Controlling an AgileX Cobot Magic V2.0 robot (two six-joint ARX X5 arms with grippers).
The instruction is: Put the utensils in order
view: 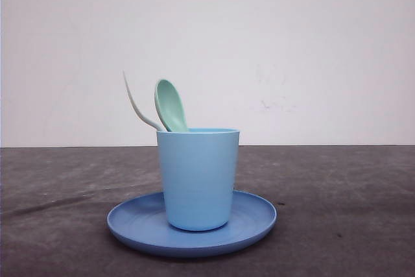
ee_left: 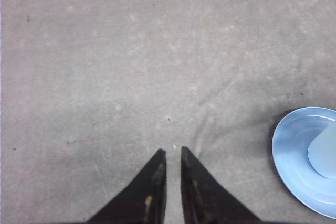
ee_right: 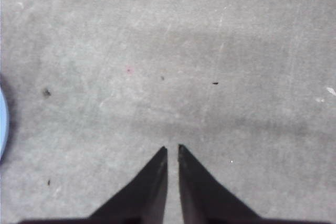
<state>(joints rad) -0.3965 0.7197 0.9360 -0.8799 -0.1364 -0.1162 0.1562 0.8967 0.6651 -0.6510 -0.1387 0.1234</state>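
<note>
Standing: light blue plastic cup point(view: 198, 180) is upright on the round blue plate point(view: 130, 222), on the dark grey worktop point(view: 337, 212).
Fork: small white plastic fork with curved handle point(view: 135, 105) is inside the cup, leaning to the left over the rim.
Spoon: pale mint-green plastic spoon point(view: 170, 105) is in the same cup, oval bowl up, just beside the fork.
Left pincer point(ee_left: 172, 153): nearly closed, holds nothing, above bare worktop near the plate.
Right pincer point(ee_right: 172, 149): nearly closed, holds nothing.
</note>
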